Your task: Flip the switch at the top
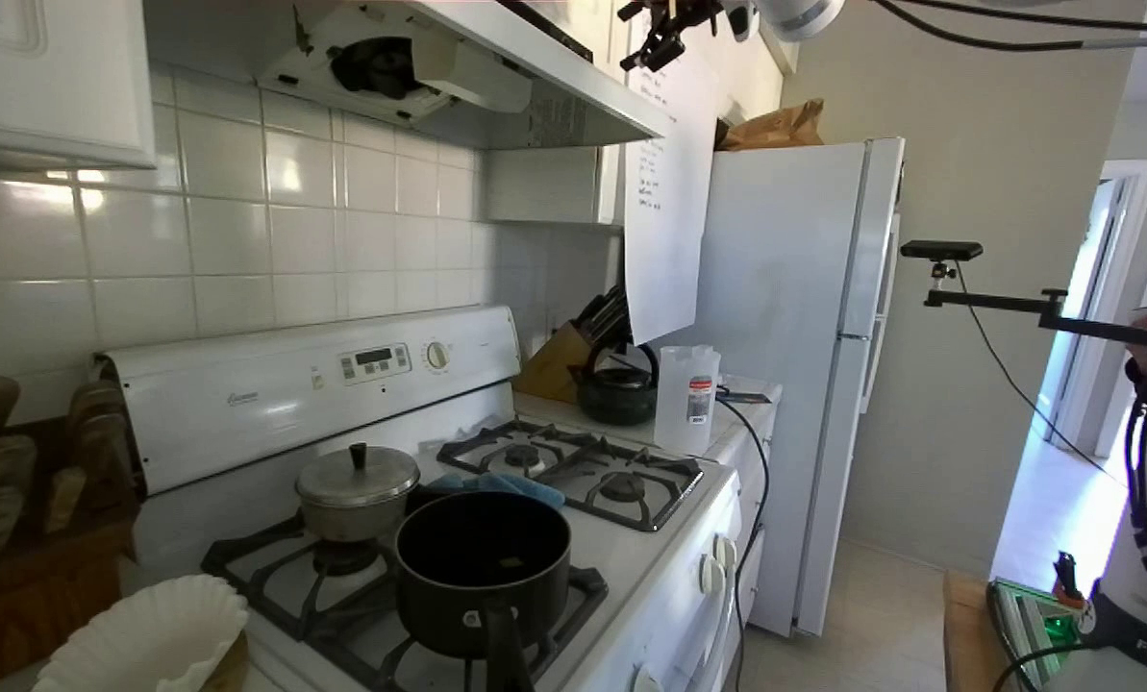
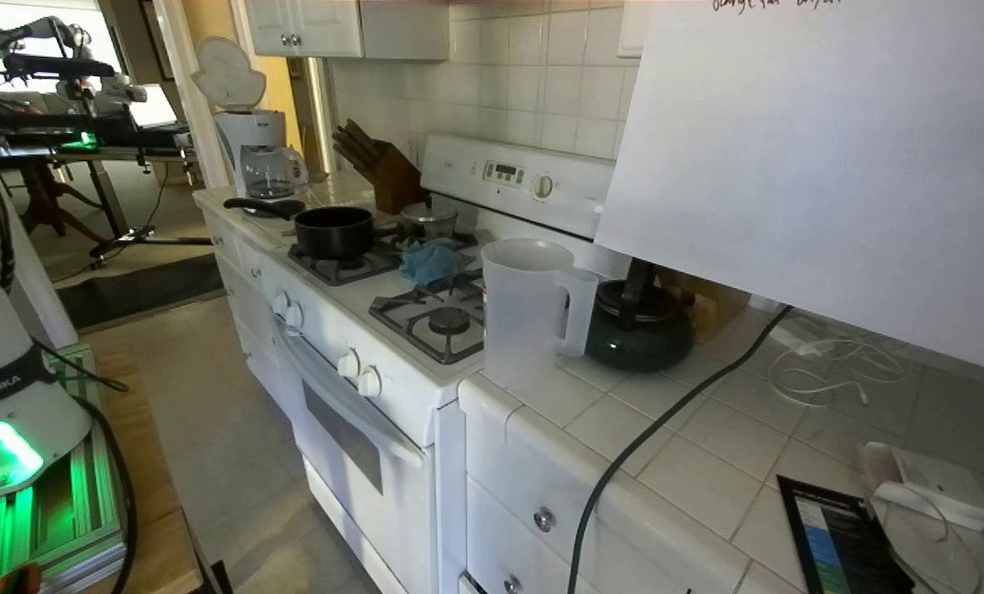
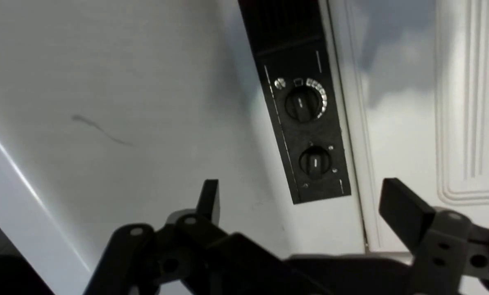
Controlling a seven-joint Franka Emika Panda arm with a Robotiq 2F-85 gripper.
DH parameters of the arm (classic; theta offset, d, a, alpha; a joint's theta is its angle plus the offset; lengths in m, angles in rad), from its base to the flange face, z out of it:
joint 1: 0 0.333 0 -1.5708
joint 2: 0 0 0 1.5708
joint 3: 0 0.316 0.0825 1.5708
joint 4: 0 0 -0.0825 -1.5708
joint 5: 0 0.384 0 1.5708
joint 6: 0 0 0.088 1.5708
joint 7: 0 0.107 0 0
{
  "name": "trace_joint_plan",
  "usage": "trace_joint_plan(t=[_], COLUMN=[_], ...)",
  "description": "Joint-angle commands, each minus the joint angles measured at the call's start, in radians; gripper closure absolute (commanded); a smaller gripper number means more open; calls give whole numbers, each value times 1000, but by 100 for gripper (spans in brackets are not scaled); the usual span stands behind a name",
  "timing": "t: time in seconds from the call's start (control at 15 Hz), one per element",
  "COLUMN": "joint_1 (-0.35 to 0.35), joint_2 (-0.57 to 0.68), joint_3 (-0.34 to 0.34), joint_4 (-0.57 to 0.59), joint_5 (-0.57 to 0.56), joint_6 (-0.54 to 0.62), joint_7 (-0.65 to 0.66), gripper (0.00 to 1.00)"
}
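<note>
Above the stove, two black dial switches with pale marks sit on the hood panel; facing them, the gripper has its fingers wide apart. The robot base reads "A EMIKA"; most handwriting on the hanging paper is too small to read.

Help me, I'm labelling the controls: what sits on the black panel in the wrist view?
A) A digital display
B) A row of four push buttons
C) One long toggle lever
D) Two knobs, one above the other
D: the black panel carries an upper knob and a lower knob, each with a pale line on its grip.
</note>
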Motion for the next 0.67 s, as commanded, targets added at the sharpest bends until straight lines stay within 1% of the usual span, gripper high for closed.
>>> trace_joint_plan(t=[0.0, 0.07, 0.13, 0.2, 0.27, 0.33, 0.6], joint_1=[12, 5, 69, 69, 19, 20, 9], joint_2=[88, 101, 118, 125, 130, 141, 156], joint_3=[-15, -14, -87, -101, -63, -74, -72], joint_4=[151, 173, 207, 225, 234, 256, 265], joint_5=[173, 196, 203, 218, 233, 244, 257], joint_6=[-106, -124, -140, -150, -149, -161, -149], joint_7=[-182, -215, -235, -257, -281, -296, -297], gripper=[0, 0, 0, 0, 0, 0, 0])
